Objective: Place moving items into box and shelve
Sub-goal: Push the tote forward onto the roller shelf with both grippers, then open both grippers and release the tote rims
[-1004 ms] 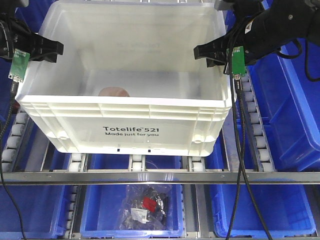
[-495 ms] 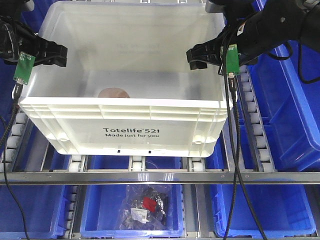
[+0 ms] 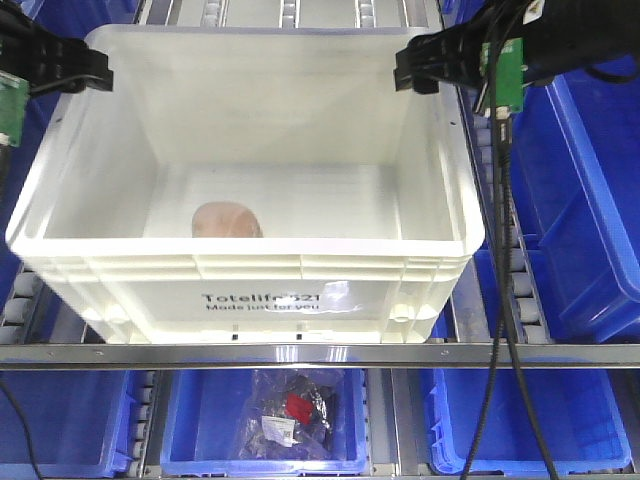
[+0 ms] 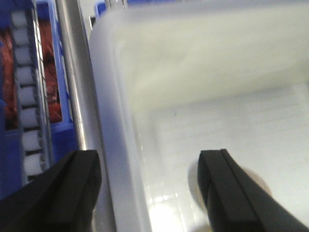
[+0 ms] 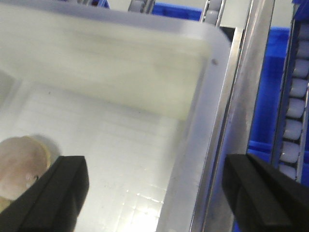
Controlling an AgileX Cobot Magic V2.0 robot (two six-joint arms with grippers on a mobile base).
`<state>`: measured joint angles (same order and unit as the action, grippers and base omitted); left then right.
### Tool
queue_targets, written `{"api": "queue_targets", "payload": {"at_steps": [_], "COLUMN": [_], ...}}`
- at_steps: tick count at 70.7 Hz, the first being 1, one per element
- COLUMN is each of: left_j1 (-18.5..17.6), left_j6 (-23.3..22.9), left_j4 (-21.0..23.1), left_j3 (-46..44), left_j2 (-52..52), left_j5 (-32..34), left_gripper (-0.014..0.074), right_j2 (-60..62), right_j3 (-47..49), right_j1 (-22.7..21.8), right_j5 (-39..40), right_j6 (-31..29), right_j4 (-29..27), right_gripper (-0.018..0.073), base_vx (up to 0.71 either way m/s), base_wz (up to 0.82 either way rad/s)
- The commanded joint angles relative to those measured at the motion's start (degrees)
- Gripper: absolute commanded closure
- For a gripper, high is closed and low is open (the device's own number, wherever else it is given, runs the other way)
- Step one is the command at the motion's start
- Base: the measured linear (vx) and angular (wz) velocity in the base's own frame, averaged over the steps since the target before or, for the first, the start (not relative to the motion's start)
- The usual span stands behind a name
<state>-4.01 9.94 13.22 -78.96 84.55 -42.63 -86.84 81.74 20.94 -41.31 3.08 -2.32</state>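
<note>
The box [image 3: 250, 245], a large white crate printed "Totelife 521", rests on the roller shelf with its front at the shelf's metal beam. One of the moving items [image 3: 226, 220], a brownish-pink lump, lies on its floor near the front left; it also shows in the right wrist view [image 5: 21, 159]. My left gripper [image 3: 85, 70] is open at the far left corner and straddles the left wall [image 4: 116, 121], one finger outside and one inside [image 4: 147, 164]. My right gripper [image 3: 420, 68] is open at the far right corner and straddles the right wall [image 5: 203, 121] the same way [image 5: 154, 169].
Blue plastic bins stand to the right [image 3: 590, 200] and on the level below, one holding a clear bag of dark and red parts [image 3: 290, 415]. Roller rails [image 3: 20, 300] run beside the crate. A metal shelf beam [image 3: 320, 355] crosses in front.
The box has slid toward the front of the shelf and looks larger. Both grippers now sit farther back along its side walls, near the far corners.
</note>
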Motion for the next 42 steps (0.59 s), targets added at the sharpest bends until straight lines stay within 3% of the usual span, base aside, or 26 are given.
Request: {"api": "queue_targets", "payload": {"at_steps": [1, 13, 26, 42], "left_j1": [-0.23, -0.23, -0.23, -0.23], "left_j6": [-0.06, -0.28, -0.26, -0.26], "left_j4": [0.60, 1.58, 2.64, 2.71], "left_j3": [-1.46, -1.46, -0.02, 12.48], "left_j2": [-3.75, -5.17, -5.48, -13.91], "left_j5": [3.17, 2.60, -3.59, 7.90], "left_gripper": [0.0039, 0.0039, 0.0039, 0.0040], "right_j2": [3.34, 3.99, 5.17, 14.35], "right_j3": [1.82, 1.82, 0.22, -14.32], "right_j1": [-0.10, -0.10, -0.10, -0.10], "right_j5": [3.44, 4.54, 1.88, 14.66], "right_j6": [-0.27, -0.27, -0.48, -1.39], "right_j4": [0.83, 1.00, -0.90, -1.42], "right_gripper": [-0.0012, 0.0002, 0.0002, 0.0002], "base_vx": [0.00, 0.00, 0.00, 0.00], "base_wz": [0.00, 0.00, 0.00, 0.00]}}
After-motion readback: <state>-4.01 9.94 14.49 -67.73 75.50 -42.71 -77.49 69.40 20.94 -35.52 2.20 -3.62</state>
